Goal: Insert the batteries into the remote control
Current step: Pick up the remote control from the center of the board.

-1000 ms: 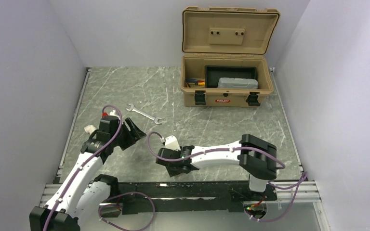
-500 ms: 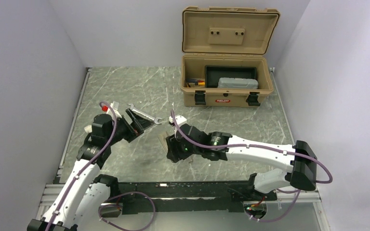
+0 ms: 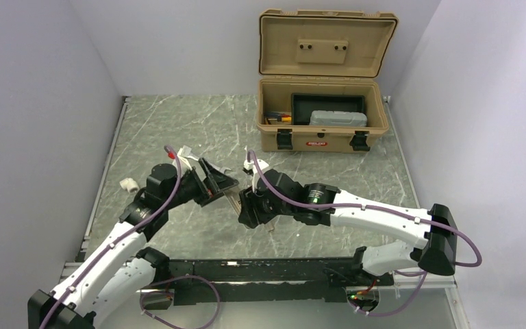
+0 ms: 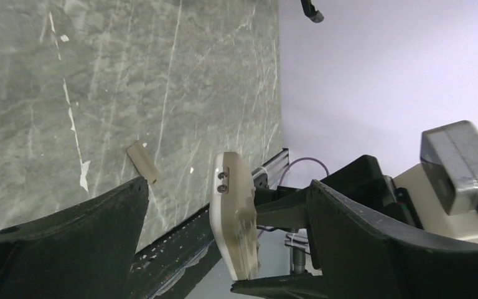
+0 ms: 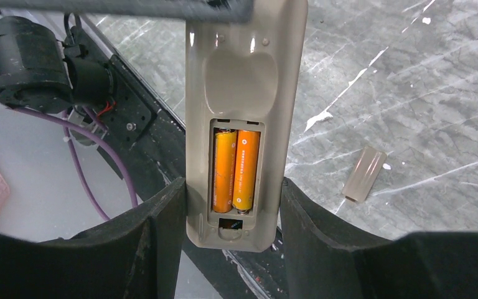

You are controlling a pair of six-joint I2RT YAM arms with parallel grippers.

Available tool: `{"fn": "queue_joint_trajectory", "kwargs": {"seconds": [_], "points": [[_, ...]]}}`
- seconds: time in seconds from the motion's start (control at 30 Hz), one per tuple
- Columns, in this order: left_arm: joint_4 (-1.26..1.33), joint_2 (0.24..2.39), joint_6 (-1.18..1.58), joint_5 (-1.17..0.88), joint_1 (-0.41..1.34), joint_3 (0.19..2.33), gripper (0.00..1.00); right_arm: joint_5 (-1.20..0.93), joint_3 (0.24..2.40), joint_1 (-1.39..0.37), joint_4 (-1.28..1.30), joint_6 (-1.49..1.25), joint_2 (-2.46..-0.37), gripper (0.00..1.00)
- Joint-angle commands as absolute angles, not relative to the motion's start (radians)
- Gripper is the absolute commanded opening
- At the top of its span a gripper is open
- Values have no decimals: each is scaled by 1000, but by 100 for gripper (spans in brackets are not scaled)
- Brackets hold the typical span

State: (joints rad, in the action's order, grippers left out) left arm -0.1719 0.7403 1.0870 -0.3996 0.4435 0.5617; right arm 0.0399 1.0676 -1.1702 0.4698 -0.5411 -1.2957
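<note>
The remote control is held above the table, grey-tan back toward the right wrist camera, and my right gripper is shut on its near end. Its battery bay is uncovered, with two orange batteries seated side by side inside. In the left wrist view the remote control shows edge-on between the wide-apart fingers of my left gripper, which is open and holds nothing. From above, the left gripper and the right gripper meet at the remote control near the table's middle.
A loose tan battery cover lies on the marble table below the remote. An open tan toolbox stands at the back right. A silver wrench pokes out behind the left arm. A small white fitting sits at the left.
My left gripper has opened wide and swung right until its fingers straddle the remote. The right arm lifted the remote up off the table and is still moving slowly.
</note>
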Motion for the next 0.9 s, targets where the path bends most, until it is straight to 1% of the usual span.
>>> {"fn": "queue_joint_trajectory", "kwargs": {"seconds": [0.0,0.07,0.23,0.3,0.47,0.53,0.87], "points": [[-72,758,1144,-345,499,553,97,29,1118,-1165,453,-527,-1259,0],[-60,771,1148,-336,516,559,91,29,1121,-1166,453,-528,-1257,0],[-47,796,1148,-326,542,573,69,38,1123,-1166,456,-520,-1256,0],[-48,803,1147,-326,546,576,66,41,1125,-1165,459,-519,-1255,0],[-39,813,1150,-325,558,574,55,44,1116,-1165,443,-522,-1247,0],[-37,818,1150,-322,563,574,53,47,1115,-1166,443,-521,-1246,0],[-33,827,1150,-311,596,579,52,61,1112,-1162,447,-504,-1251,0]]}}
